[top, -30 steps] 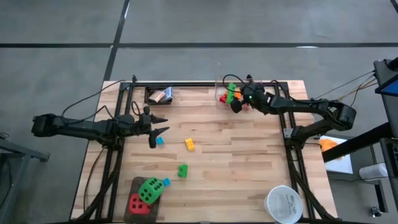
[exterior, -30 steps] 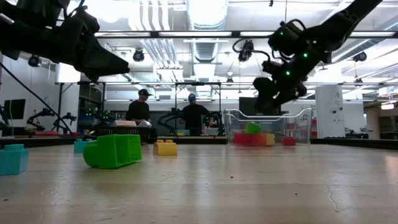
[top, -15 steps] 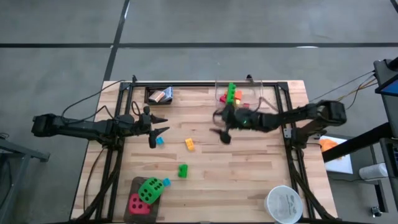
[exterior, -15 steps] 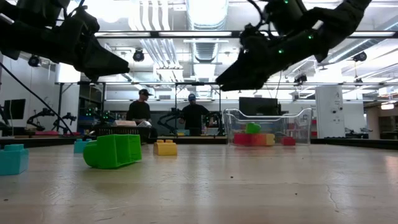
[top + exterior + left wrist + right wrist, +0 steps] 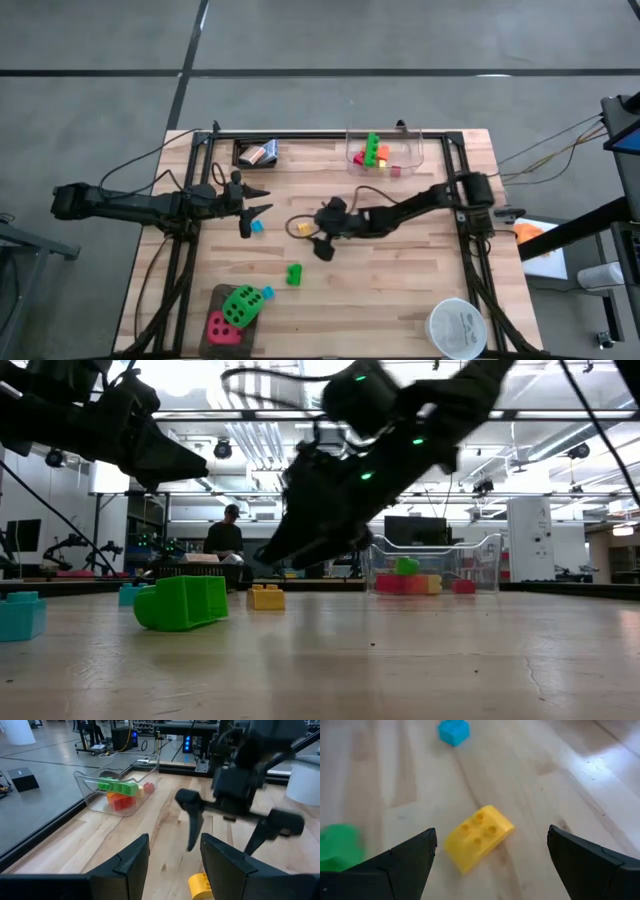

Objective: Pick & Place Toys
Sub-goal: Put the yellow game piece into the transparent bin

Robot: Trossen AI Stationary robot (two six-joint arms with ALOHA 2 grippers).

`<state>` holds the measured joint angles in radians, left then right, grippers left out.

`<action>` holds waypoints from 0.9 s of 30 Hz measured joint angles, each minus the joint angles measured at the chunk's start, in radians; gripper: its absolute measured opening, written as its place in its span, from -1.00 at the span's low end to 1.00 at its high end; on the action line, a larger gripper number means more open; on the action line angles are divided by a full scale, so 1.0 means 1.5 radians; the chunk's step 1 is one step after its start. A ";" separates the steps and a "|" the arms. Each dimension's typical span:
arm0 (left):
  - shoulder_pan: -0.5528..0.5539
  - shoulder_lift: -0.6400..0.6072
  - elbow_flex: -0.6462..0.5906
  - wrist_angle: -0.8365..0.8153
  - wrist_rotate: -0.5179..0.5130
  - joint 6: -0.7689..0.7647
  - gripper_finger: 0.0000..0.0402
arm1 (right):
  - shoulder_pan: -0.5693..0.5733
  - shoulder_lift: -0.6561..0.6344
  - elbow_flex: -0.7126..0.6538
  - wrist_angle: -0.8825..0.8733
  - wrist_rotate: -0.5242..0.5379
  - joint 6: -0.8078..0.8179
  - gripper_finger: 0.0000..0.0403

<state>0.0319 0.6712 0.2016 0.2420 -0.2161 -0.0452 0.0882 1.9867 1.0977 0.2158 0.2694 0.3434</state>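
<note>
Swinging away from the clear tub (image 5: 386, 150) since the earlier frame, the right gripper (image 5: 311, 236) is now hovering just beside the yellow brick (image 5: 304, 231), fingers spread wide and empty. Beyond that brick, the left gripper (image 5: 256, 203) is waiting, partly spread, over a blue brick (image 5: 256, 226). A green brick (image 5: 293, 273) is lying nearer the front edge.

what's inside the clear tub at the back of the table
The clear tub holds a long green brick lying on top of orange bricks and a red brick. Anything beneath that pile is covered and cannot be seen.
</note>
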 joint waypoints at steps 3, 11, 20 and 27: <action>0.000 0.000 0.000 -0.002 0.000 0.000 -0.12 | 0.000 0.047 0.073 -0.053 0.005 0.004 0.84; 0.000 0.000 0.000 -0.006 0.000 0.000 -0.12 | 0.002 0.142 0.206 -0.218 0.021 0.019 0.77; 0.000 0.000 0.000 -0.006 0.000 0.000 -0.12 | 0.012 0.150 0.217 -0.241 0.042 -0.030 -0.13; 0.000 0.001 -0.004 0.000 0.000 0.000 -0.12 | 0.030 0.137 0.214 -0.262 0.057 -0.098 -0.36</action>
<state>0.0319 0.6720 0.1957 0.2415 -0.2161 -0.0448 0.1331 2.1922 1.4193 -0.1768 0.3548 0.1968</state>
